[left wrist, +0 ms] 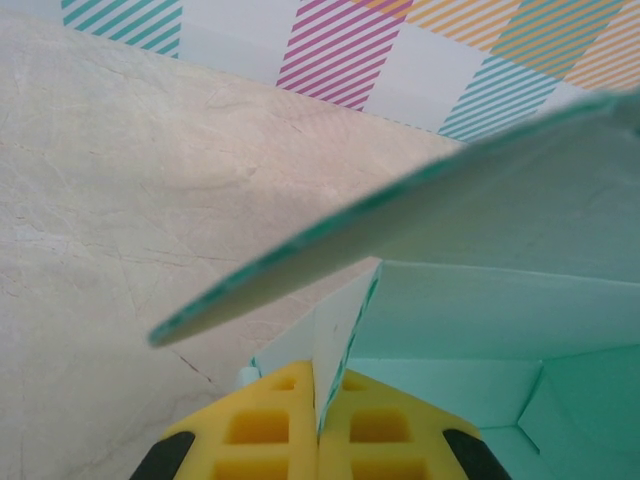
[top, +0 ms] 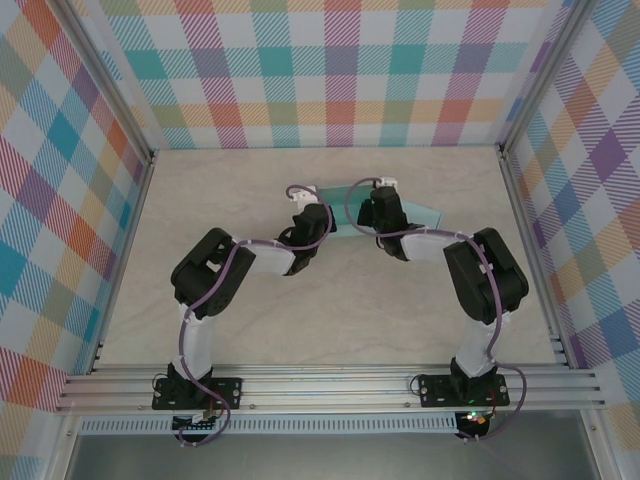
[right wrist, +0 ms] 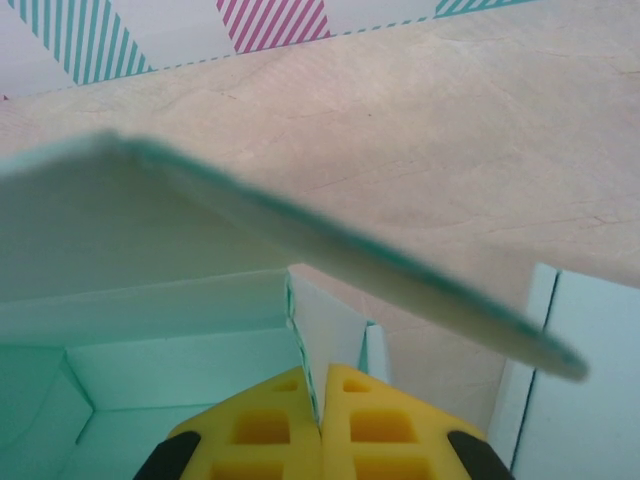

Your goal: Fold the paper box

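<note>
While left fingers and right fingers each pinch it, the paper box stretches left-right.

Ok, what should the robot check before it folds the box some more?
1. Left fingers shut on a box wall: ok.
2. Right fingers shut on another wall: ok.
3. Pinched walls straight, not crumpled: ok.
4. Flap raised above the open box, not yet folded down: ok.
5. Box lying flat on the table: cannot tell, the arms hide most of it.
</note>
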